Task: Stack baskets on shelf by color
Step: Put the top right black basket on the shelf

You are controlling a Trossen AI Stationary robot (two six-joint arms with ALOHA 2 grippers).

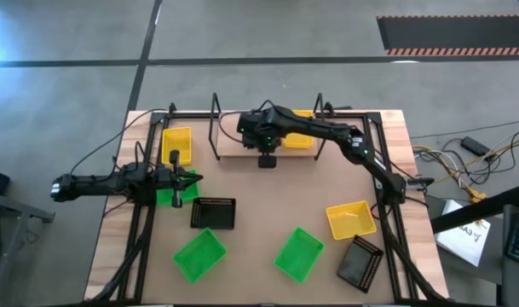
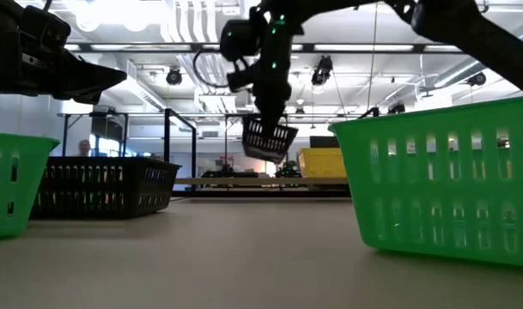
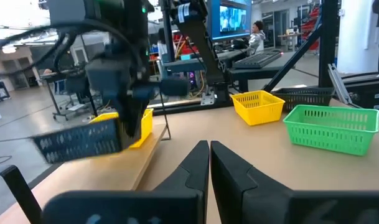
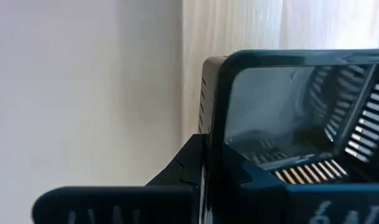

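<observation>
My right gripper (image 1: 264, 147) reaches over the near edge of the shelf (image 1: 239, 147), a light wooden board with black wire frames at both ends, and is shut on a black basket (image 2: 270, 137). A yellow basket (image 1: 299, 136) stands on the shelf's right part. My left gripper (image 1: 193, 179) is shut and hovers at the table's left, above a green basket (image 1: 169, 194) that rests on the table. In the left wrist view its fingers (image 3: 209, 158) point across the table toward its right side. My right gripper holds the black basket by one wall at its rim (image 4: 221, 74), with one finger (image 4: 188, 163) outside the wall and the other inside. It comes from above. The basket hangs tilted below the fingers, lifted clear above the shelf board (image 2: 261, 182).
On the table lie a yellow basket (image 1: 175, 145) at far left, a black one (image 1: 213, 213) near the middle, two green ones (image 1: 199, 254) (image 1: 298, 253) near the front, and a yellow (image 1: 351, 219) and a black one (image 1: 360, 263) at right. People sit at desks beyond the table.
</observation>
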